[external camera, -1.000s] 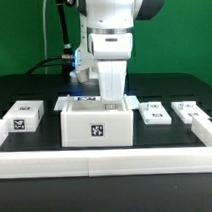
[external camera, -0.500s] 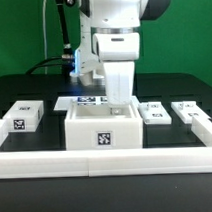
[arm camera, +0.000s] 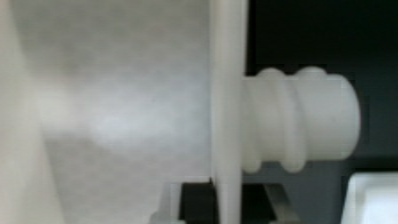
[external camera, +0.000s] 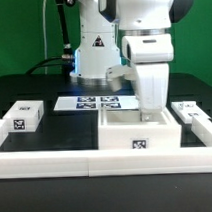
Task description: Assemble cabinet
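The cabinet body [external camera: 135, 133], a large white open box with a marker tag on its front, sits at the exterior view's right against the front rail. My gripper [external camera: 148, 114] reaches down into it and is shut on its back wall. In the wrist view the thin white wall [arm camera: 222, 90] runs between my two dark fingers, with the gripper [arm camera: 222, 203] pinching it. A ribbed white knob [arm camera: 295, 115] sticks out of that wall. A small white tagged block [external camera: 24, 115] lies at the left. A tagged panel [external camera: 192, 112] lies at the far right.
The marker board [external camera: 86, 101] lies flat behind the cabinet body, near the arm's base. A long low white rail [external camera: 56, 159] runs along the front and turns back at the right side [external camera: 209, 130].
My gripper has slid the cabinet body from the middle to the exterior view's right along the rail. The second small panel seen earlier is now hidden behind the body and gripper.
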### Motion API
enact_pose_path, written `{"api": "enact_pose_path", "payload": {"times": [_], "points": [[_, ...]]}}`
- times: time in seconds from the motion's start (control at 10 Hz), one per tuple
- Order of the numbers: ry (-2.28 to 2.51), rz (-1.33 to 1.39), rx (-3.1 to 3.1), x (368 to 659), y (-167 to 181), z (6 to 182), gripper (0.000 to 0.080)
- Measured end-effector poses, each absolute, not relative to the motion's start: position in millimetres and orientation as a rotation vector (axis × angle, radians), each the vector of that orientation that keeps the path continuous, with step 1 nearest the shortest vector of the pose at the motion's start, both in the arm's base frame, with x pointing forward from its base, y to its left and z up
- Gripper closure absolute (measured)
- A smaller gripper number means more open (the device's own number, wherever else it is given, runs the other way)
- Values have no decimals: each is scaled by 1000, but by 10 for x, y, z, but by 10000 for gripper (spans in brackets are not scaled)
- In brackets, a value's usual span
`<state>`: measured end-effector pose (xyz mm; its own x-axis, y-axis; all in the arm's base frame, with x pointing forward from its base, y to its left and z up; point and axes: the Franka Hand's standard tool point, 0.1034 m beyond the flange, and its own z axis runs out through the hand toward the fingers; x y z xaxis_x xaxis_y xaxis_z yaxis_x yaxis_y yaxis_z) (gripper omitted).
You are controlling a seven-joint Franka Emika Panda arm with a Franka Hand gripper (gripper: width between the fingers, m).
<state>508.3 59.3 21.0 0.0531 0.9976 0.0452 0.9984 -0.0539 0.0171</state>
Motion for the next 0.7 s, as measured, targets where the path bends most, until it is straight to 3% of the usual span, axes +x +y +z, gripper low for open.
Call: {"api": "enact_pose_path", "payload": {"times": [0.4,0.7], "points": [[-2139,-69,-2275,5088,548,210,762],[-2163,-72,-2237,5160,749,209,762]]}}
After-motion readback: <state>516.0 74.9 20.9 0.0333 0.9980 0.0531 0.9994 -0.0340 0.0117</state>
